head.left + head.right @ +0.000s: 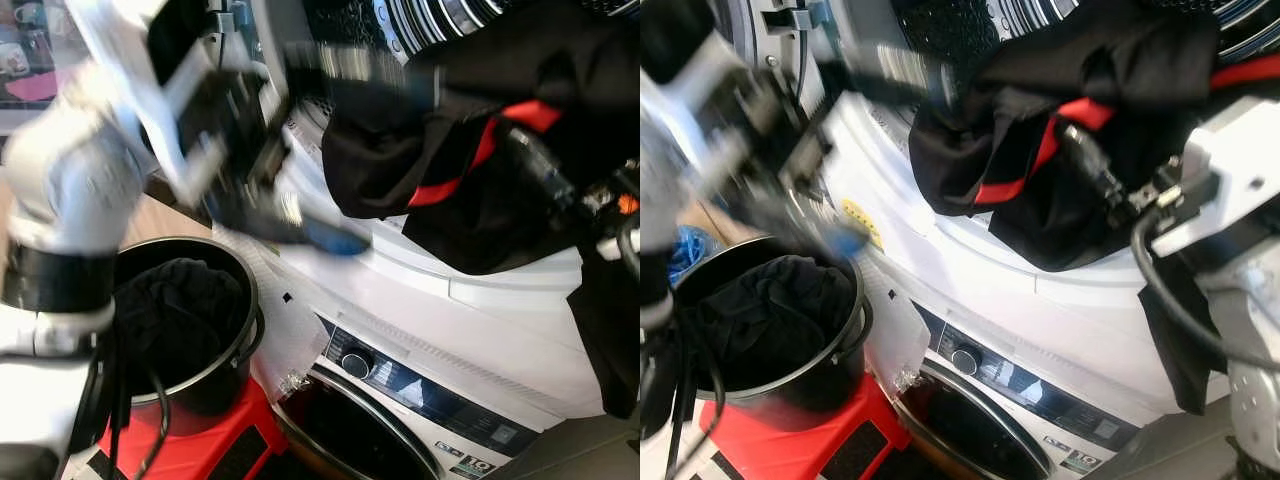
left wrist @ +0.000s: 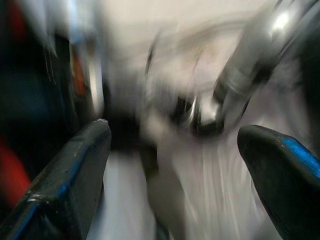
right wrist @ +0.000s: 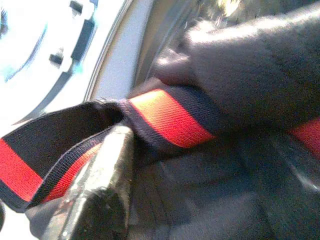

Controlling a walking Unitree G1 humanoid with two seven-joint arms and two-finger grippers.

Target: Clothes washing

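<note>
A black garment with red stripes [image 1: 520,60] hangs out of the washing machine's drum opening [image 1: 440,20] and over its white front [image 1: 480,300]. My right gripper [image 1: 515,140] reaches in from the right and is shut on this garment; in the right wrist view a red band [image 3: 165,117] lies over one finger [image 3: 100,195]. My left gripper [image 2: 175,135] is open and blurred by motion. It sits left of the garment, near the machine's rim, and its blue-tipped finger [image 1: 335,240] holds nothing.
A black bucket [image 1: 250,300] holding dark clothes stands on a red stool [image 1: 210,440] at the lower left. The machine's control panel with a dial [image 1: 355,362] and a lower round door [image 1: 350,430] lie below the garment.
</note>
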